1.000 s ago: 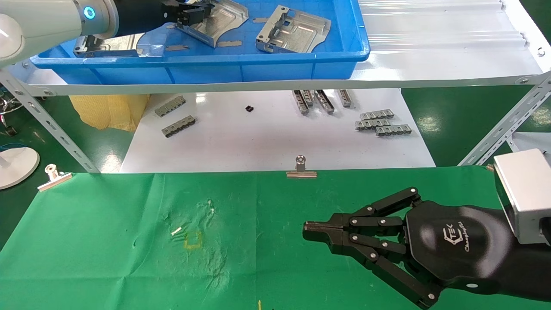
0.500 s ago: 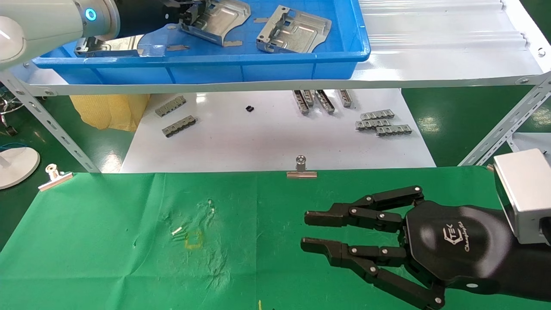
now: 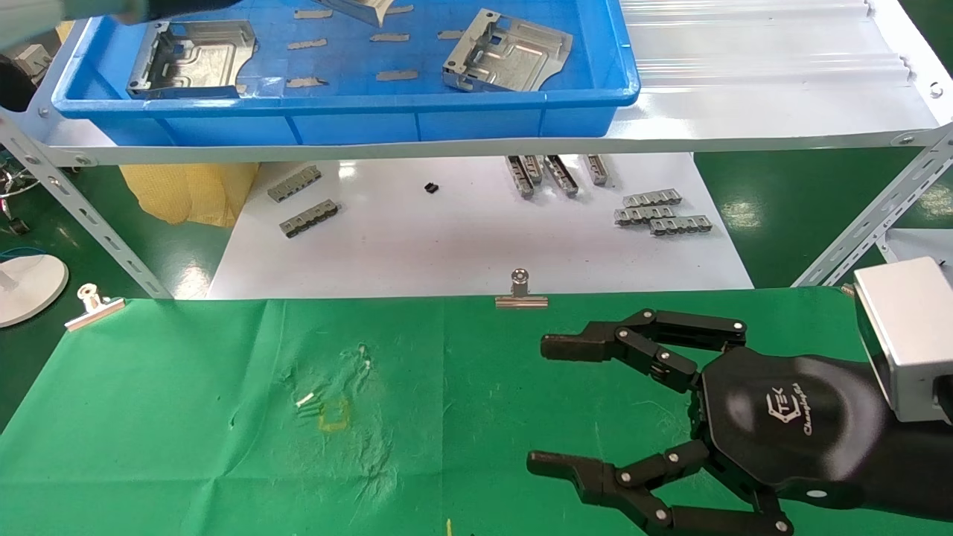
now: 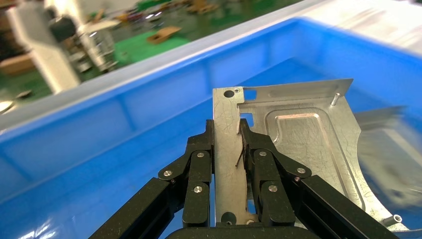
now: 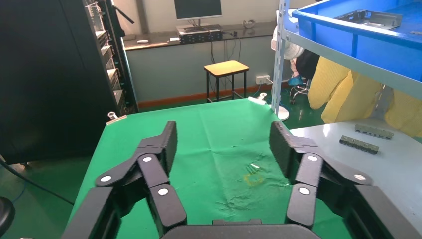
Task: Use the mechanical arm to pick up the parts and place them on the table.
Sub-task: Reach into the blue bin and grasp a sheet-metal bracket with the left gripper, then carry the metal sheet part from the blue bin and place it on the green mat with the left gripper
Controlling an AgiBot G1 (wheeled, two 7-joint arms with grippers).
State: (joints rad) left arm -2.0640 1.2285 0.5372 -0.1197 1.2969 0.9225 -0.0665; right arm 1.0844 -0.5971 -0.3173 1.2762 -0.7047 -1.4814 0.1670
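While two parts (image 3: 195, 68) (image 3: 508, 59) lie in the blue bin (image 3: 476, 119), head view shows right gripper (image 3: 555, 406) spread wide, empty, over the table (image 3: 186, 417). Left wrist view: left gripper (image 4: 228, 130) is clamped on a part (image 4: 293, 149) w/ pads on its folded edge, above bin floor; best lift straight, clear the bin wall, then lower flat onto cloth.

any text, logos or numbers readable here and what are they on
"TEK": white logo on the black palm of the right gripper, head view.
Below it, a line of white cursive script, too small to read for certain.
No readable text on the parts, the blue bin or the table.
The part in the left gripper shows no markings.
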